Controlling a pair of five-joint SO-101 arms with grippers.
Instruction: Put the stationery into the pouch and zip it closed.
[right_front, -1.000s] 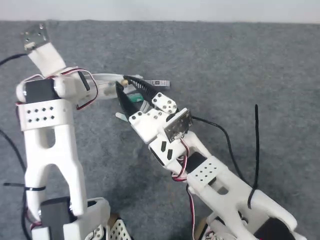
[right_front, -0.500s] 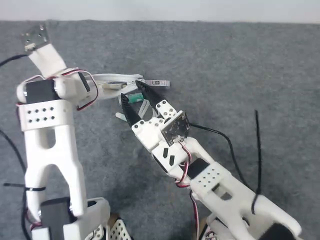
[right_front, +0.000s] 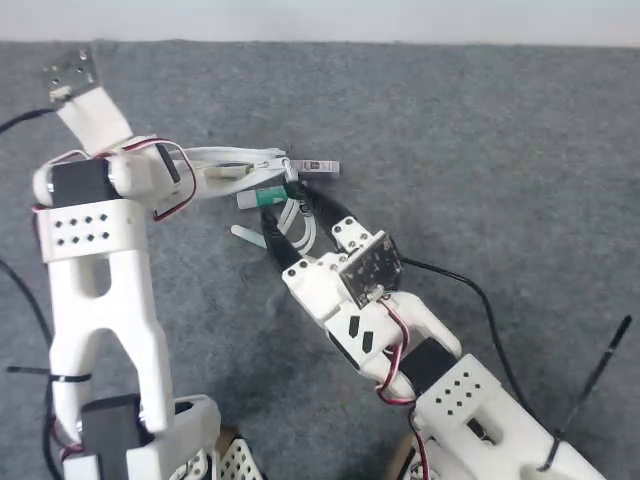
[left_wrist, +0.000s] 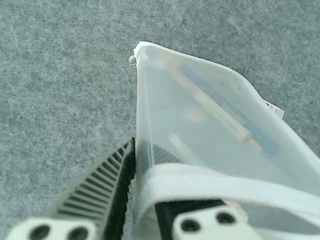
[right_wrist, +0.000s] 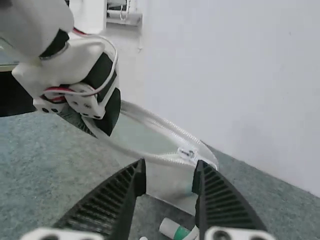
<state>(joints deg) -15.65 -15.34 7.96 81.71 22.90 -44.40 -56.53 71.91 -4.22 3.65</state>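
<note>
robot lab — grey felt (right_front: 500, 140), white wall (right_wrist: 240, 75)

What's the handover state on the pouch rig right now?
Left pincer: shut on one end of the mesh pouch.
Right pincer: open, empty, facing the zipper pull, not touching it.
Done: a pen-like stick shows inside the pouch.
Left: a green-capped tube and a white stick lie on the carpet beside the pouch. Load them, then zip. I can't tell how far the zipper is open.
</note>
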